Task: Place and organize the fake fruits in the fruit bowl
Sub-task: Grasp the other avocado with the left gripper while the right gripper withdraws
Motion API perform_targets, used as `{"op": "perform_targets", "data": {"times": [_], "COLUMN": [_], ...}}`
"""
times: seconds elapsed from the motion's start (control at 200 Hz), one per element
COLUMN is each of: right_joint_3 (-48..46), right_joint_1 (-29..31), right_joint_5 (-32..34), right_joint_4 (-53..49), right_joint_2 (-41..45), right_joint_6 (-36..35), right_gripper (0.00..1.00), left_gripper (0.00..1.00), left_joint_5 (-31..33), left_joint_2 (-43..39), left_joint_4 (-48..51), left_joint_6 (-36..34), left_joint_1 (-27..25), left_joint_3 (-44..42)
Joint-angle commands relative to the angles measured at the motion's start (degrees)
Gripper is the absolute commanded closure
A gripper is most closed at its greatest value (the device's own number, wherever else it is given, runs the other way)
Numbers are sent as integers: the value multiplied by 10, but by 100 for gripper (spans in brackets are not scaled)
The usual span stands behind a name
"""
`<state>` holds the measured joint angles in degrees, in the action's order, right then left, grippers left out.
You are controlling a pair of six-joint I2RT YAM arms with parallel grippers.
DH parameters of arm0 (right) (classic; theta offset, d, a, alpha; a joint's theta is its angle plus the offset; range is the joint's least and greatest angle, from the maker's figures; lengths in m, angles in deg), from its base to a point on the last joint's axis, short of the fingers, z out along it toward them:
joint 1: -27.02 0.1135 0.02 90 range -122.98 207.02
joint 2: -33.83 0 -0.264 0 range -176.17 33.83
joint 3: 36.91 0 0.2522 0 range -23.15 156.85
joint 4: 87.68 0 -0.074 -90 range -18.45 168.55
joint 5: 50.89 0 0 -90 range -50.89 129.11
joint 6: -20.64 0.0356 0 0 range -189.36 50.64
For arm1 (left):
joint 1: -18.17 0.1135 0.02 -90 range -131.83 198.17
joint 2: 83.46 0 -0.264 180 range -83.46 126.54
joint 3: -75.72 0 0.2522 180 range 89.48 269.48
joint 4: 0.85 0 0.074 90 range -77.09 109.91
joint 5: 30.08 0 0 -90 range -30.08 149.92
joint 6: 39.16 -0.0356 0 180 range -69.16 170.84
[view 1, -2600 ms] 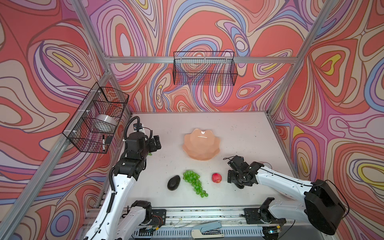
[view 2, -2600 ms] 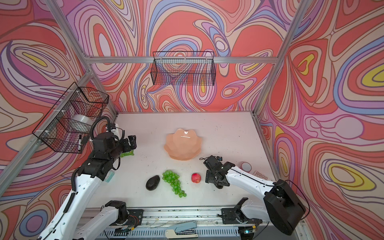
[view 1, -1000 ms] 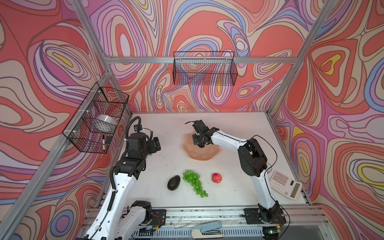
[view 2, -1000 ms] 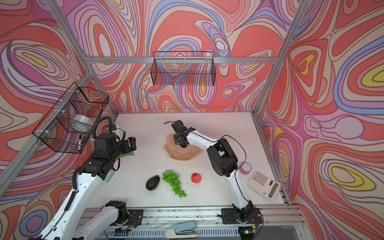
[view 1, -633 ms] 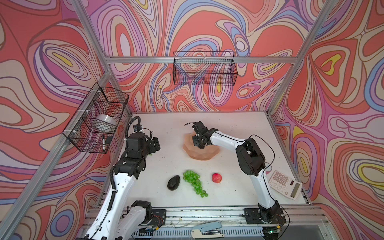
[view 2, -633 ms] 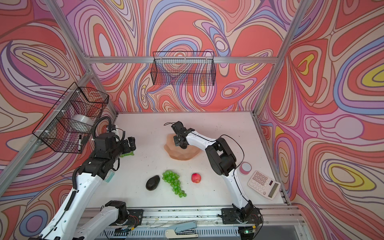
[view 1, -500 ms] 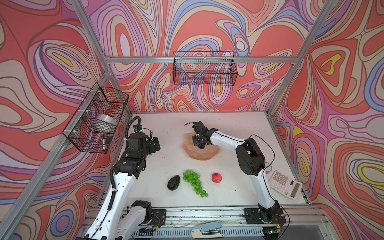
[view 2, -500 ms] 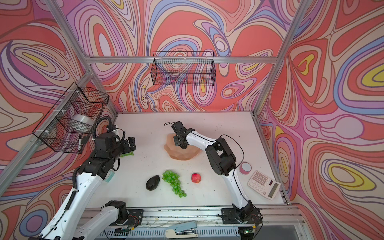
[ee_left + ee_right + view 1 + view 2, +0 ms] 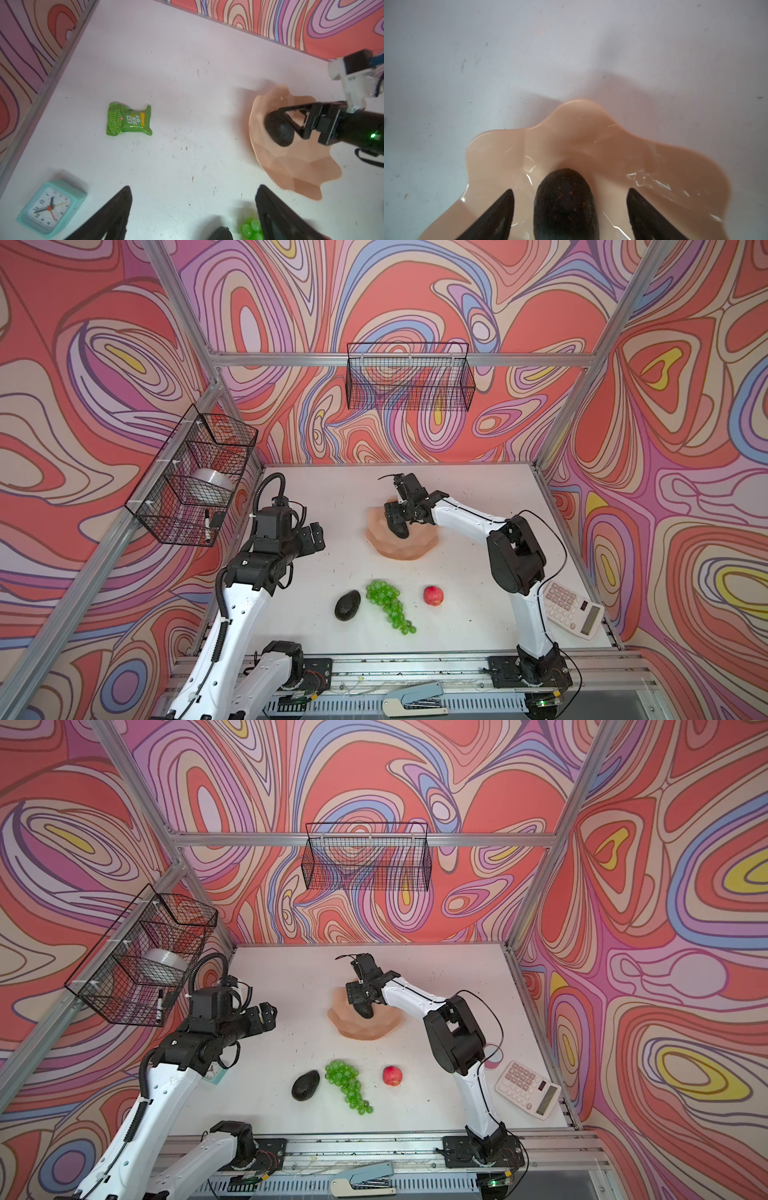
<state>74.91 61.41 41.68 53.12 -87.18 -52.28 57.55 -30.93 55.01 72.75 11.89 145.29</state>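
The right claw [image 9: 570, 190] stands spread, its fingers clear on either side of one avocado [image 9: 564, 207] that lies inside the fruit bowl [image 9: 415, 549], mid-frame in both top views. Lower down on the table [image 9: 478, 626] sit three more in a row: the other avocado [image 9: 347, 605], the grapes [image 9: 386, 605] and the apple [image 9: 433, 596]. At centre left the left claw [image 9: 316, 536] hangs spread too, holding nothing.
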Motion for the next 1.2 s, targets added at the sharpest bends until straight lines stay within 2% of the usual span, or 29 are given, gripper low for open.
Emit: {"op": "perform_targets", "data": {"times": [0.0, 0.115, 0.355, 0.511, 0.711, 1.197], "right_joint_3": [-19, -67, -198, -256, -286, -308], "right_joint_1": [-16, -24, -34, -43, -49, -61], "right_joint_5": [-4, -1, -6, -13, -14, -25], "right_joint_4": [39, 74, 144, 156, 166, 177], "right_joint_2": [74, 140, 267, 308, 323, 341], "right_joint_6": [4, 10, 27, 48, 49, 44], "right_gripper": [9, 6, 2, 2, 2, 2], "left_gripper": [8, 9, 9, 8, 7, 8], "left_joint_5": [-63, -54, -7, 31, 22, 25], "left_joint_2": [-15, -11, 16, 35, 96, 181], "left_joint_4": [91, 137, 171, 181, 133, 25], "left_joint_6": [36, 51, 141, 180, 209, 225], "left_joint_1": [-2, -40, -194, -285, -318, -320], "left_joint_3": [1, -5, -49, -66, -98, -168]}}
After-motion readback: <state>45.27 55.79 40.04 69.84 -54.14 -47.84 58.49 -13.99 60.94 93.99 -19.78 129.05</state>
